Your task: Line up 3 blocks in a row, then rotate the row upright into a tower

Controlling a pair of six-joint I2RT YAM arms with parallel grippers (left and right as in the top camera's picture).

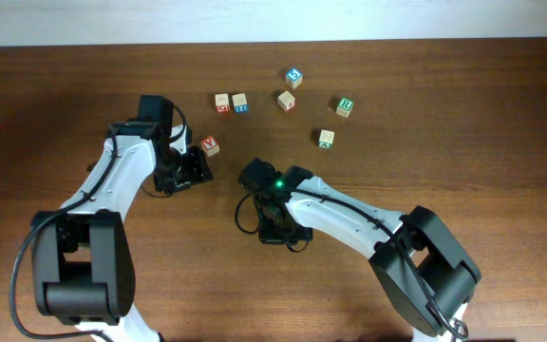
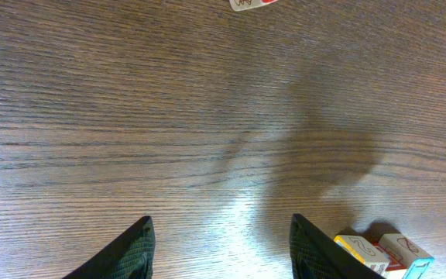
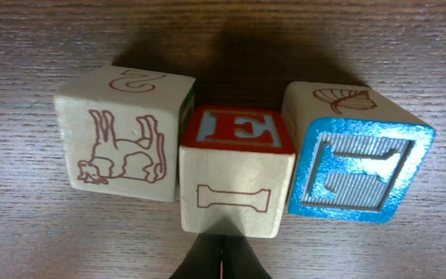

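Three blocks stand touching in a row in the right wrist view: a pale tan block [image 3: 122, 143] with a red animal outline, a block with a red E top [image 3: 237, 178], and a blue-faced block [image 3: 362, 167]. My right gripper [image 3: 223, 234] is shut with nothing in it, its tips at the lower front edge of the E block. In the overhead view the right arm [image 1: 273, 204] covers this row. My left gripper [image 2: 221, 221] [image 1: 186, 171] hangs open over bare wood. The tan block [image 2: 358, 249] peeks out just beyond its right finger.
A red V cube [image 1: 210, 145] lies just up and right of the left gripper. Several more cubes are scattered at the back, among them a pair [image 1: 231, 103], a blue-topped one [image 1: 294, 78] and two green-lettered ones [image 1: 345, 106] [image 1: 326, 139].
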